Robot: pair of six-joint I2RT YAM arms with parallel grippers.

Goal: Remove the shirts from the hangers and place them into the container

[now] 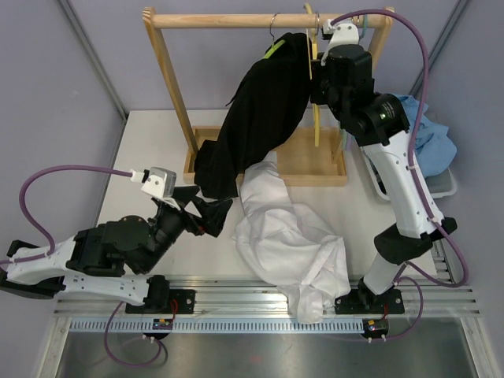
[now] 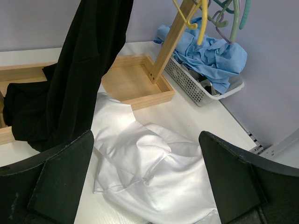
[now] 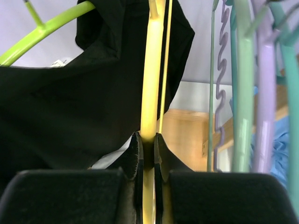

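Left gripper: jaws fully apart, nothing in them. It sits high over the table, just beside the bottom end of the black shirt. My read is that it's staged to grab fabric and pull down.

The black shirt is on the lime hanger, up on the rack rod. It drapes diagonally down-left and its lower end pools by the rack base, so it's not off yet. That slant puts the loose end within the left arm's reach.

The white shirt is off any hanger, crumpled on the table in front of the rack, with one corner spilling over the near edge. It's not in the bin, so it needs a pick and a carry to the right.

Right gripper: raised to the rod, jaws pinched tight on the yellow hanger shaft. That hanger looks bare and hangs just right of the black shirt. Probably it's held to steady it or keep it clear while the black shirt gets worked off, but I can't confirm which.

The pale green, lilac and teal hangers are bunched further right, all empty.

The bin is on the far right, behind the right arm, with a blue garment heaped in it. No shirts are visible inside. Space looks tight, so the shirts may ride up over the rim.
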